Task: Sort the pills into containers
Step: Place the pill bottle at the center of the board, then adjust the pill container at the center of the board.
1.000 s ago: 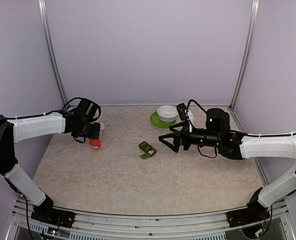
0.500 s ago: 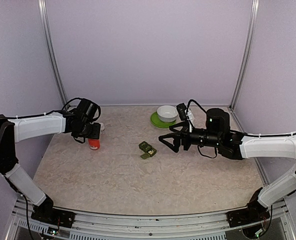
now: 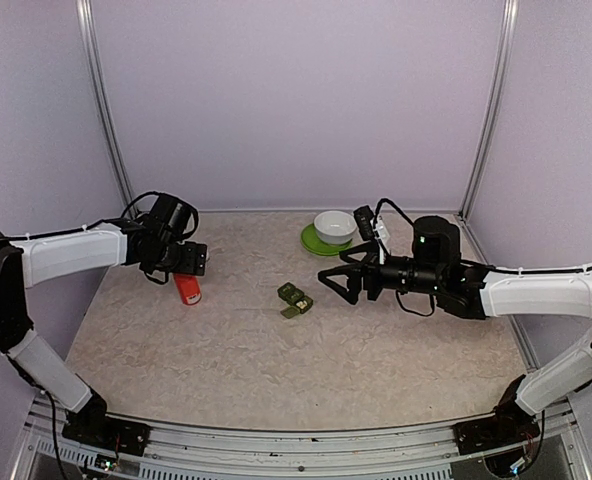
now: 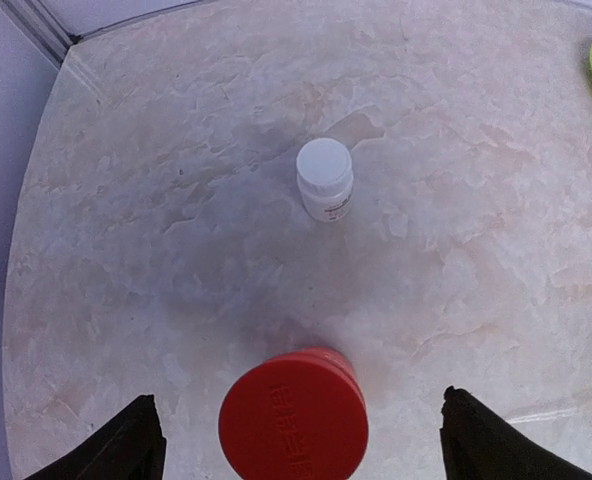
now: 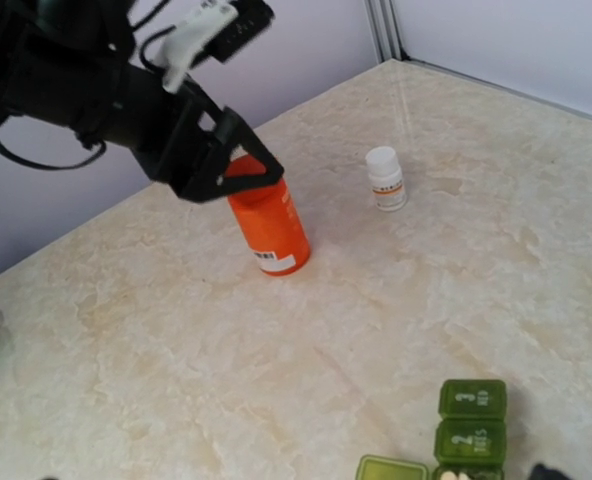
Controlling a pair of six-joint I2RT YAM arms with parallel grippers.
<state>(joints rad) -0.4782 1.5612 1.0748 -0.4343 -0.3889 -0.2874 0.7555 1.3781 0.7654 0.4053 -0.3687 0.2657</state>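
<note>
Middle of the counter [image 3: 276, 370], there lie the containers [image 3: 295, 299], the green strip on a slight slant, long axis running left to right with one short end aimed at the right fingers [image 3: 335, 288], which are spread wide and empty just beside it. Over on the left, the left fingers [image 5: 238, 178] gape either side of the red bottle [image 3: 188, 289] cap without pinching it, and a small white bottle [image 4: 325, 178] stands just beyond.
</note>
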